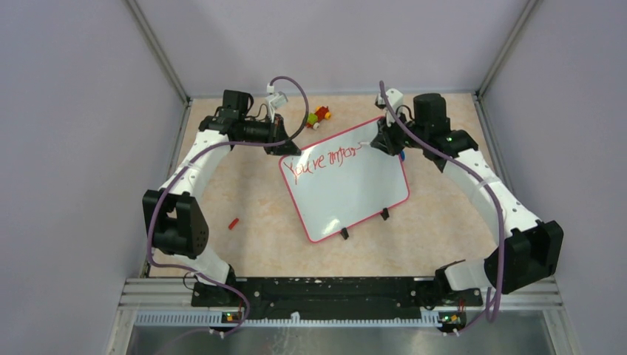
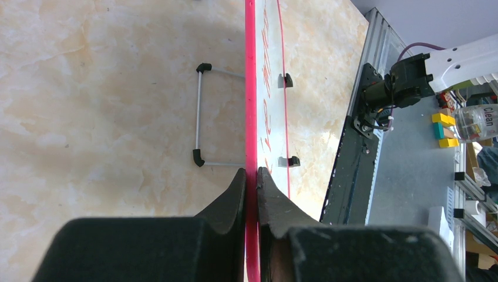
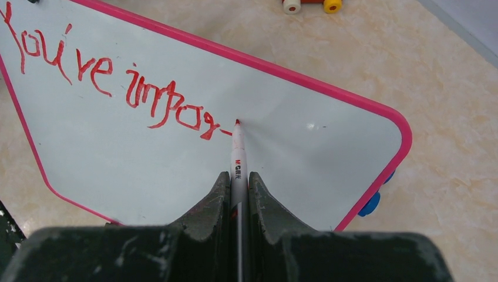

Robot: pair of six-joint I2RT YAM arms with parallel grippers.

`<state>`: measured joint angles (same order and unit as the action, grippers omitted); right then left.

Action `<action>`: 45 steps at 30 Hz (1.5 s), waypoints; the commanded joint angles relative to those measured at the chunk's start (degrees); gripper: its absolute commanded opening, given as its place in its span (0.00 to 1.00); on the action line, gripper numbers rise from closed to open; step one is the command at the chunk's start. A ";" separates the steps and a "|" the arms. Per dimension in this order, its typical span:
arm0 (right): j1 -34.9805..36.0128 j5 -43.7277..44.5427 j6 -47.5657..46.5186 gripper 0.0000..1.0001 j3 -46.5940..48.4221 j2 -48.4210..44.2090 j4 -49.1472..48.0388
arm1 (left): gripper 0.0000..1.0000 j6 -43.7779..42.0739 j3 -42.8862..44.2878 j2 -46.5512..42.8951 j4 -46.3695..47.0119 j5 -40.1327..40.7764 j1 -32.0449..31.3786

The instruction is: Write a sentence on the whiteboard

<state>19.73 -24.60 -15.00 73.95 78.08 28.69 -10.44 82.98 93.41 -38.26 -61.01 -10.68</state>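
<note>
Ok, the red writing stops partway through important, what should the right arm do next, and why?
Probably drag the marker to form the t: its tip sits on the whiteboard just past the lettering, held in the shut right pincer, while the left pincer clamps the rim.

A glossy white board (image 1: 355,200) with a pink-red rim bears thin red lettering (image 1: 322,163). The table (image 1: 251,244) is beige with pale marble veining. The marker (image 3: 238,154) is white with a red tip and small red print. The left gripper (image 2: 251,171) and right gripper (image 3: 238,175) are matt black. Two blue pieces (image 3: 371,204), possibly magnets, show at the board's edge. The toy (image 1: 319,115) is red, yellow and green.
</note>
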 commanded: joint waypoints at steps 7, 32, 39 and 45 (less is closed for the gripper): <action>-0.36 -0.73 -0.85 0.00 -2.25 -2.42 -0.99 | 0.00 -0.70 1.00 0.57 -0.78 -0.86 -1.10; -1.09 3.67 -2.41 0.00 -0.76 -3.48 0.40 | 0.00 -0.66 0.73 0.22 -0.69 -0.75 -1.10; -1.78 2.40 -1.54 0.00 1.47 -3.87 1.10 | 0.00 -0.61 0.94 0.20 -0.67 -0.89 -1.10; -2.46 2.08 -1.67 0.00 0.99 -3.92 1.33 | 0.00 -0.56 0.91 0.11 -0.67 -0.96 -1.10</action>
<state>17.98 -22.11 -16.49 72.86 76.05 30.39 -10.41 82.98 93.41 -38.24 -60.99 -10.68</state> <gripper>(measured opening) 0.092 0.111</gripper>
